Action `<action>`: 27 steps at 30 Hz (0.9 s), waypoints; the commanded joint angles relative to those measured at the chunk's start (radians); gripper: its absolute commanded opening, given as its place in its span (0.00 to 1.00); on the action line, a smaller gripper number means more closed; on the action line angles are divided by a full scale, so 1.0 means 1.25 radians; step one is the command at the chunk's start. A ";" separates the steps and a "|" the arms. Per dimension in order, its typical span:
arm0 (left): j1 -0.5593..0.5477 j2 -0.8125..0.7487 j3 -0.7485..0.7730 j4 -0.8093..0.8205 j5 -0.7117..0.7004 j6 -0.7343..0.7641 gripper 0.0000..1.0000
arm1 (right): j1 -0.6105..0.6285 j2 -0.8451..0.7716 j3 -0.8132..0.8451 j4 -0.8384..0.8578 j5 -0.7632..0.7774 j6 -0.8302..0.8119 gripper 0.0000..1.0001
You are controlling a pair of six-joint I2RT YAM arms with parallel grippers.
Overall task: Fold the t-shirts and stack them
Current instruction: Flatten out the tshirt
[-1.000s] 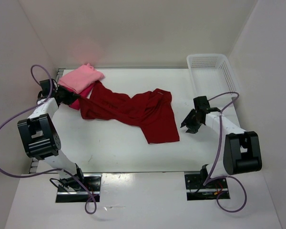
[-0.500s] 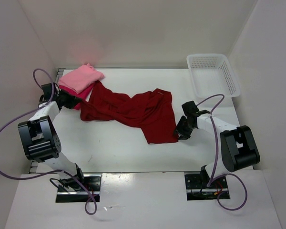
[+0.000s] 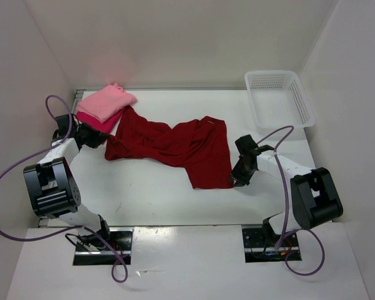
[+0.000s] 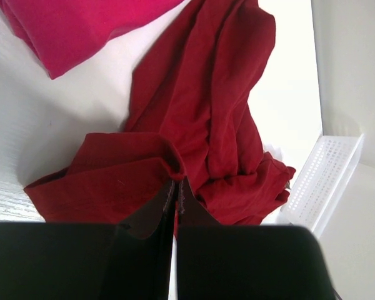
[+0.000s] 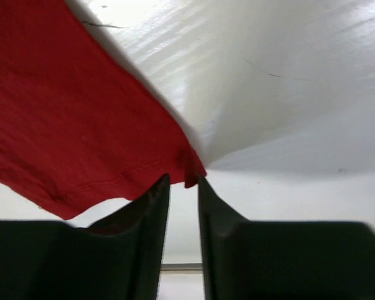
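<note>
i am 2 arms at the near edge of a white worktop (image 3: 150, 194). the dark maroon red cloth t-shirt (image 3: 175, 147) lies rumpled across the middle of the worktop, twisted partway along, with its broad end toward my right.

my left jaws are together, clamped on a fold at the left end of this maroon shirt. in my left wrist view the cloth bunches up into the black fingers (image 4: 153, 215) and creases fan away from the pinch.

my right jaws sit low at the maroon shirt's near right corner. they stand a little apart. the hem corner lies between the 2 fingertips (image 5: 147, 212), and pale worktop shows in the gap below it. i cannot tell whether either tip presses the cloth.

the light pink t-shirt (image 3: 106, 101) lies just beyond the maroon shirt's left end. it rests on top of the bright crimson-magenta t-shirt (image 3: 105, 123). the magenta shirt's edge shows from under the pink one, just beside the maroon cloth.

the white plastic mesh basket (image 3: 303, 103) stands beyond the maroon shirt's right end, apart from it.
</note>
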 commanded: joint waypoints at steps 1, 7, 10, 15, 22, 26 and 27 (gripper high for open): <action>0.003 -0.024 -0.003 0.021 0.030 0.019 0.00 | 0.005 -0.014 -0.011 -0.054 0.040 0.040 0.27; 0.003 -0.040 -0.012 0.049 0.046 0.003 0.00 | 0.005 -0.014 -0.019 -0.061 0.070 0.055 0.33; 0.003 -0.040 -0.019 0.063 0.063 -0.005 0.00 | 0.005 0.002 -0.011 -0.071 0.080 0.062 0.35; 0.003 -0.040 -0.044 0.094 0.078 -0.019 0.00 | 0.005 0.019 -0.011 -0.056 0.101 0.071 0.38; 0.003 -0.032 -0.044 0.110 0.094 -0.027 0.00 | 0.005 0.072 0.007 -0.013 0.101 0.046 0.35; -0.004 -0.024 -0.044 0.110 0.094 -0.027 0.00 | 0.005 0.072 0.022 -0.002 0.112 0.029 0.38; -0.004 -0.024 -0.044 0.110 0.094 -0.027 0.00 | 0.005 0.080 0.022 -0.002 0.119 0.029 0.38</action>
